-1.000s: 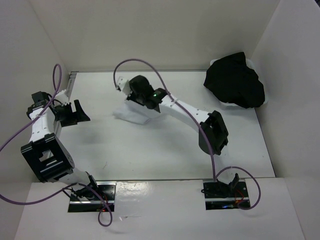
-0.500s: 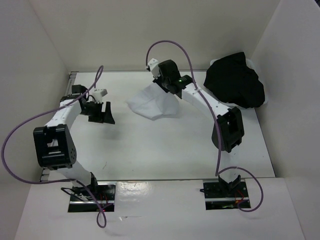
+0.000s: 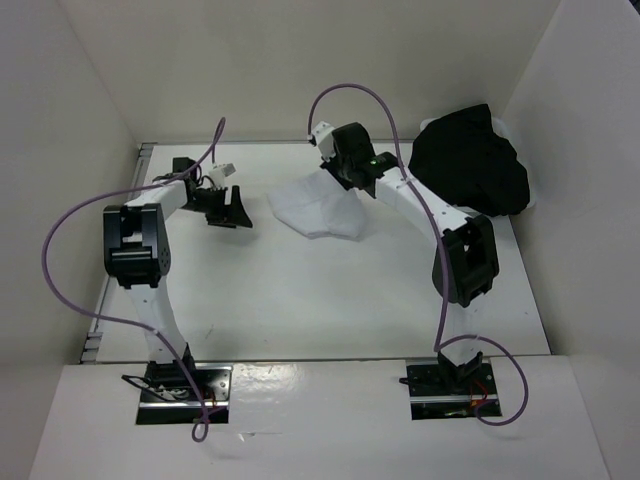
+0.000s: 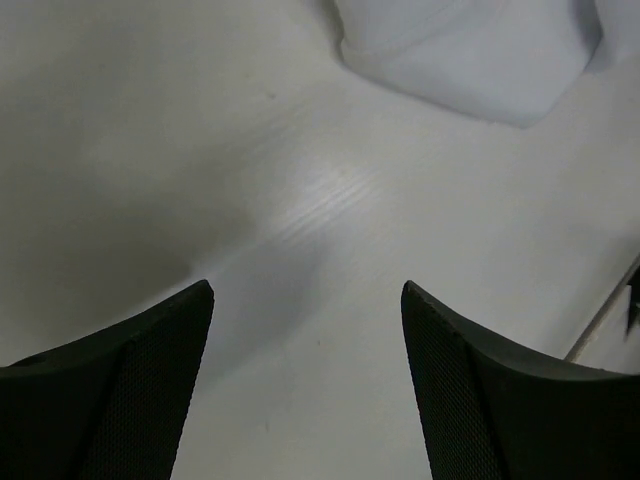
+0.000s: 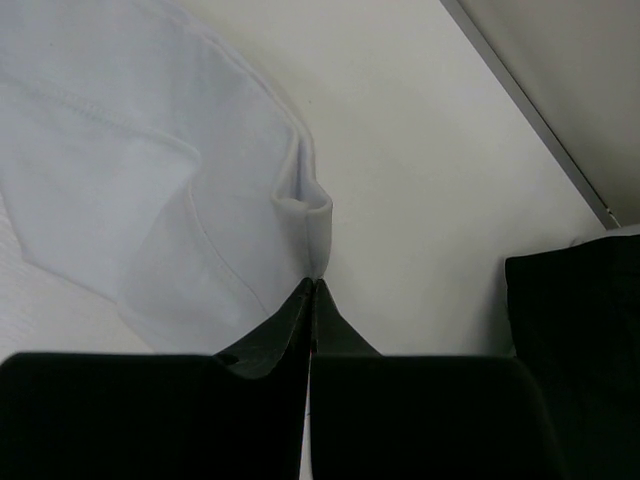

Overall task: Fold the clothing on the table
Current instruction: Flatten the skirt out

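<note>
White, thin and slightly wrinkled, the clothing [image 3: 318, 212] lies on the far part of the desk [image 3: 300, 300], just to the left of the black garment [image 3: 470, 165] that is heaped at the desk's far right corner. The side of the clothing nearest the black garment rises off the surface in a slack peak, while the rest spreads flat away from it. The right jaws are pressed together at that peak and pinch a small fold of the clothing's hem (the right wrist view shows the fabric [image 5: 150, 180] bunched exactly where the two tips meet, with the black garment [image 5: 575, 330] close by at the side). The left jaws are spread wide, on the far side of the clothing from the black garment, low over bare desk with nothing between them. In the left wrist view the clothing [image 4: 470, 55] lies ahead of those tips and clearly apart from them, touching neither one.
</note>
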Robot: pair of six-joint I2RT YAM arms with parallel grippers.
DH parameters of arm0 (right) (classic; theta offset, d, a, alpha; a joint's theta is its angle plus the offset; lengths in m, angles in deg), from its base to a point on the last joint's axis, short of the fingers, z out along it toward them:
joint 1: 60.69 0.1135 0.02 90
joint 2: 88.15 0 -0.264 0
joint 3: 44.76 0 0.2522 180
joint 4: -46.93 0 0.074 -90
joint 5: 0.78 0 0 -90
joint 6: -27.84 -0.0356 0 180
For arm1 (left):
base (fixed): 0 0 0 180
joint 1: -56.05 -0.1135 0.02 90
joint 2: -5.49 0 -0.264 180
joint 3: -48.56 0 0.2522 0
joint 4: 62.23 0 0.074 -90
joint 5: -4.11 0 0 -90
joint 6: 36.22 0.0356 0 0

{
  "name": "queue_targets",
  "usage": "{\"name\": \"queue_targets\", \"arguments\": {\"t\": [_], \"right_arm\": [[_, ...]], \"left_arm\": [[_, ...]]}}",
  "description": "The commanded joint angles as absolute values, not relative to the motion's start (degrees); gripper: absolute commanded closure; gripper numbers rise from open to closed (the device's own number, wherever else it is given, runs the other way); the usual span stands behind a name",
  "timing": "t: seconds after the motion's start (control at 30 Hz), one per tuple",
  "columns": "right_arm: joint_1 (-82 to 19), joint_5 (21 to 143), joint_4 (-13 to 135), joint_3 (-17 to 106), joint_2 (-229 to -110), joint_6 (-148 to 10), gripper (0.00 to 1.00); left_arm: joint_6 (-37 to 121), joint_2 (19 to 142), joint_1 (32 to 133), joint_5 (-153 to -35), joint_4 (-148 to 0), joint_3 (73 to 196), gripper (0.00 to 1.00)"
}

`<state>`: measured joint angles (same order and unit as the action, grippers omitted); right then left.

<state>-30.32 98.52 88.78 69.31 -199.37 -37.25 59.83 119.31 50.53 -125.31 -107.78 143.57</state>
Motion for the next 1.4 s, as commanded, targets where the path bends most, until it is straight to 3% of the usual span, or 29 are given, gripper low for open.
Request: {"name": "queue_targets", "arguments": {"t": [0.0, 0.3, 1.03, 1.37], "right_arm": [[-30.0, 96.4, 89.4, 68.5, -194.1, -38.2, 1.00], [-30.0, 94.5, 91.7, 67.4, -193.5, -38.2, 1.00], [-30.0, 90.7, 95.7, 68.0, -193.0, -38.2, 1.00], [-30.0, 91.3, 95.7, 69.0, -194.1, -37.6, 1.00]], "left_arm": [[57.7, 126.5, 51.2, -140.3, -105.9, 148.1, 0.18], [51.3, 133.8, 53.1, -145.5, -97.9, 158.9, 0.22], [50.1, 141.5, 56.7, -141.5, -86.9, 165.4, 0.31], [51.1, 145.1, 57.9, -142.0, -90.1, 171.6, 0.43]]}}
